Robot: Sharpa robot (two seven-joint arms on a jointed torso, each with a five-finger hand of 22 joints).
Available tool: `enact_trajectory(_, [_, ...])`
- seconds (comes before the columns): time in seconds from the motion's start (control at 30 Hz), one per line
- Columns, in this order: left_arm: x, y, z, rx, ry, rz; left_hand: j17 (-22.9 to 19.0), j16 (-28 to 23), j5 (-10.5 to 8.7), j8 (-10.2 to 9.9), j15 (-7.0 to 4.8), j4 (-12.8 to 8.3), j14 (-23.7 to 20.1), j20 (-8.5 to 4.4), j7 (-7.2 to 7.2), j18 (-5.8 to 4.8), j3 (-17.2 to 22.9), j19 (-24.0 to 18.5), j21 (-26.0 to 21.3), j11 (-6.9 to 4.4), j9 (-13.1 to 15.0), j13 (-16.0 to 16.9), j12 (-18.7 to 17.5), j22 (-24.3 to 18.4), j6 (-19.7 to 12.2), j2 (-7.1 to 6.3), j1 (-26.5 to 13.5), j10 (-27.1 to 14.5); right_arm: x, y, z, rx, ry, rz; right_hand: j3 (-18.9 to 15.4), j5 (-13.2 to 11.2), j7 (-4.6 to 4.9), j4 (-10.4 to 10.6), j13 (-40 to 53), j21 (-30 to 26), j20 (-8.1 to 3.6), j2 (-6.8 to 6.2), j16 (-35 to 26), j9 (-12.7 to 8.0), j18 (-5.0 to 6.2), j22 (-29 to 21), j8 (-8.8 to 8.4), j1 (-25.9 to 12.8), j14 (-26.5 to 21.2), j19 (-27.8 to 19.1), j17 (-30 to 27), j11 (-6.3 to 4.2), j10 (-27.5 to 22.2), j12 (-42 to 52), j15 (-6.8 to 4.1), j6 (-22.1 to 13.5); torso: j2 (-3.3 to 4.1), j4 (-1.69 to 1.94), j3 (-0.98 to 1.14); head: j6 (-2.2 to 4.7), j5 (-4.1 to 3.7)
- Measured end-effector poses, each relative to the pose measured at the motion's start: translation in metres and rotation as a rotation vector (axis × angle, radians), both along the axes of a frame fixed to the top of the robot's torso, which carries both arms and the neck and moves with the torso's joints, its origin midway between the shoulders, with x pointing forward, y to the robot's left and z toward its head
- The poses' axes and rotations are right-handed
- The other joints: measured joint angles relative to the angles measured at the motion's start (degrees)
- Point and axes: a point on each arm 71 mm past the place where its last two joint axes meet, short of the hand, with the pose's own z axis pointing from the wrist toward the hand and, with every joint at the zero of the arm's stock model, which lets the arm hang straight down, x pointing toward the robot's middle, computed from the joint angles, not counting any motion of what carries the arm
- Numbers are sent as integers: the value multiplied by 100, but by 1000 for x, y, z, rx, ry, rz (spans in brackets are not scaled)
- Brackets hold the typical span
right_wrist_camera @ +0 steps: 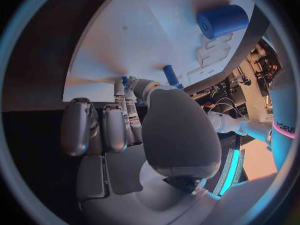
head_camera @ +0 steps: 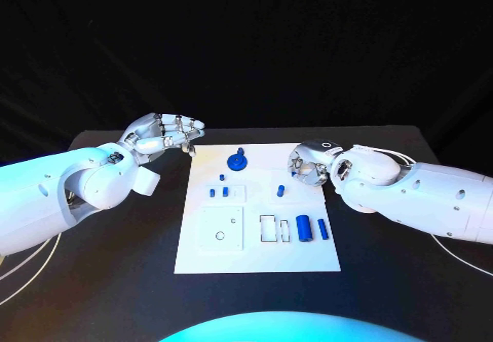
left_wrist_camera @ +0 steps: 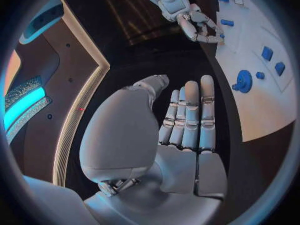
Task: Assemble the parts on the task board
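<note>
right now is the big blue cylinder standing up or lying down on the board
Lying down. In the head view the big blue cylinder rests lengthwise on the task board; the right wrist view shows its round end facing sideways.

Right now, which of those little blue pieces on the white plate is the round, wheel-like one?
The blue gear-like disc near the far end of the task board, topped by a small knob. It is flat and round; the other blue parts are small pegs and plain cylinders.

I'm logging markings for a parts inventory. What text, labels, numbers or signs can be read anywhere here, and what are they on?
Pink lettering on the left arm, in the right wrist view: too blurred and cut off to read.
Task board and blue parts: no readable text.
Left hand, right hand: no markings legible.
</note>
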Motion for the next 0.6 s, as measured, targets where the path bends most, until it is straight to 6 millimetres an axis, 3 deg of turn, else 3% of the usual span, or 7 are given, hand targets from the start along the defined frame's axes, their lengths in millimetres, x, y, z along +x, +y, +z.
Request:
enact_trajectory(0.17, [0, 0, 0, -1, 1, 1, -6, -29, 0, 0, 0, -17, 0, -1, 21, -1, -16, 42, -27, 0, 10, -16, 0, -21, 21, 65, 65, 0, 1, 1, -2, -2, 3, -6, 32, 0, -3, -32, -27, 29, 0, 31, 0, 37, 0, 0, 41, -10, 0, 0, -7, -9, 112, -24, 0, 66, 1, -3, 0, -16, 18])
enact_trajectory(0.47, [0, 0, 0, -3, 2, 0, -6, -29, 0, 0, 0, -17, 0, -1, 21, 0, -16, 42, -27, 0, 10, -20, 0, -21, 21, 65, 65, 0, 2, 4, -3, -14, -4, -9, 47, 0, -9, -47, -31, 28, 0, 31, 0, 47, 0, -1, 48, -10, 0, 0, -14, 0, 122, -58, 1, 90, -4, -3, -3, -44, 25])
enact_trajectory(0.6, [0, 0, 0, -3, 2, -1, -5, -29, 0, 0, 0, -17, 0, -1, 21, -1, -16, 42, -27, 0, 10, -21, 0, -20, 21, 65, 65, 0, 1, 5, -4, -20, -11, -10, 86, -3, 16, -155, -89, 28, 0, 72, 23, 81, 0, -1, 46, -17, 0, 0, -20, 2, 210, -88, 0, 130, -7, -5, -3, -47, 31])
